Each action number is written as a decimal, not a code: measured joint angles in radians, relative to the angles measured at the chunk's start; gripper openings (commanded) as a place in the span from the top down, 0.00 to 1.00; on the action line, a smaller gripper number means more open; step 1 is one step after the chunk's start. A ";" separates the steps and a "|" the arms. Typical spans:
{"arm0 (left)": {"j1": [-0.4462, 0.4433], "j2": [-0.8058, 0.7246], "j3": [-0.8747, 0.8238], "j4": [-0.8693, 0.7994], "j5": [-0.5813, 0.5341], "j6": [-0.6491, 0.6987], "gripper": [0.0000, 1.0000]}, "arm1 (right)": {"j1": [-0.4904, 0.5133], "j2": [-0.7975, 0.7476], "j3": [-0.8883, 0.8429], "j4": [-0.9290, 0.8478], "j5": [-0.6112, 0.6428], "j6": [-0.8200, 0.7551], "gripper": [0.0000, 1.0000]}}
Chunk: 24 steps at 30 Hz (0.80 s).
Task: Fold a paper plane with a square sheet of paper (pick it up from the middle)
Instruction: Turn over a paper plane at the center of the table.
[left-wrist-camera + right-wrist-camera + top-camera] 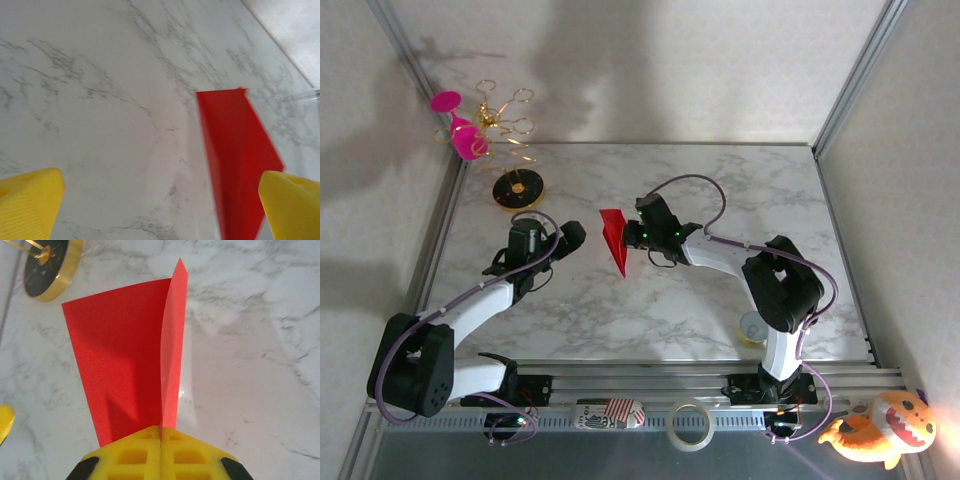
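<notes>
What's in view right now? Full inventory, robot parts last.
paper plane: one, bright red, table centre, one flap standing up
wine glass: one, pink, tilted at the rack, far left
glass rack: one, gold wire on a black-and-gold round base, far left of the table
table: one, white marble
tape roll: one, whitish, near rail between the arm bases
striped object: one, red and white, near rail
plush toy: one, orange, near right corner
left gripper: one, yellow pads, open, just left of the plane, holding nothing
right gripper: one, yellow pads, shut on the plane's flap
</notes>
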 measured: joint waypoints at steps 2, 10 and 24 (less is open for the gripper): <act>0.000 0.001 -0.011 0.031 0.043 -0.020 0.02 | -0.019 0.001 -0.051 0.086 -0.066 0.018 0.98; -0.010 0.148 -0.055 0.197 0.220 -0.133 0.29 | -0.050 0.026 -0.162 0.301 -0.201 0.085 0.98; -0.087 0.359 -0.009 0.343 0.306 -0.264 0.59 | -0.077 0.055 -0.202 0.383 -0.242 0.116 0.98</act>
